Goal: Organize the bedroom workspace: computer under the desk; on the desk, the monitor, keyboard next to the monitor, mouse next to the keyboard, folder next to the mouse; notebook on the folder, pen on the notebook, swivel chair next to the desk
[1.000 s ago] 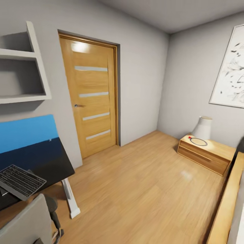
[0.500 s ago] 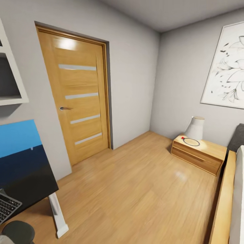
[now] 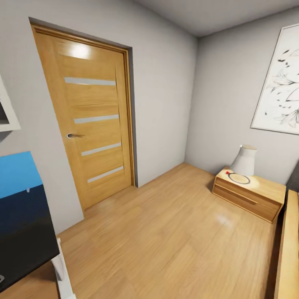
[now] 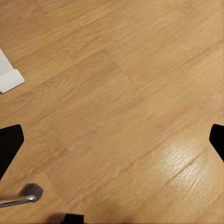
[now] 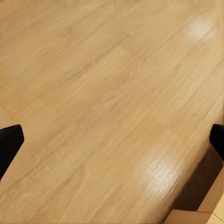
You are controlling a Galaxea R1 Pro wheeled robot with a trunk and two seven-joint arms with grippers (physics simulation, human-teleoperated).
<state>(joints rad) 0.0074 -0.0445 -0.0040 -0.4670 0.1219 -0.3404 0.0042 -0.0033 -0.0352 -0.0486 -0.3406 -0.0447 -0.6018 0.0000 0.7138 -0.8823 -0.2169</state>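
Head view: the view has swung right since a second ago; the keyboard and chair are lost from frame, and only a corner of the desk (image 3: 23, 245) is kept at lower left, beside the door (image 3: 89, 120).

Left wrist view: the left gripper (image 4: 112, 140) is spread open over bare floor (image 4: 116, 93), nothing held.

Right wrist view: the right gripper (image 5: 112, 140) is likewise open and empty. The robot is judged to be turning away from the workspace.
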